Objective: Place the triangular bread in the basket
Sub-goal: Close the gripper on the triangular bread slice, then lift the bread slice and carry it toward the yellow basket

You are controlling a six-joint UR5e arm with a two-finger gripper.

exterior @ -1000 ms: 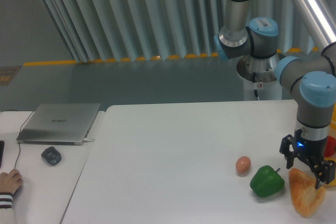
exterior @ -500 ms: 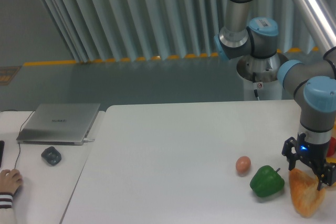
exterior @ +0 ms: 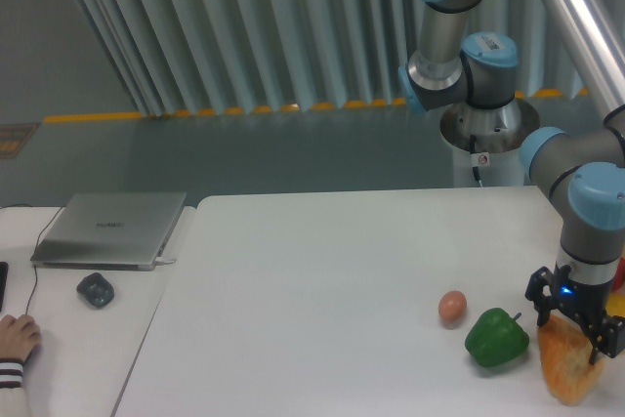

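The triangular bread (exterior: 568, 378), a golden-orange wedge, lies on the white table (exterior: 322, 271) at the front right corner, its tip reaching the lower frame edge. My gripper (exterior: 574, 327) hangs straight down over the bread's upper end. It is open, with its dark fingers still well above the crust. The basket is not clearly in view. Only a thin sliver of yellow and red (exterior: 619, 280) shows at the right frame edge behind the arm.
A green pepper (exterior: 496, 337) sits just left of the bread. A small brown egg (exterior: 451, 307) lies further left. On a side table at the left are a closed laptop (exterior: 109, 229), a mouse (exterior: 95, 288) and a person's hand (exterior: 15, 339).
The gripper has come down but is still above the bread's top. The bread, pepper and egg have not moved.
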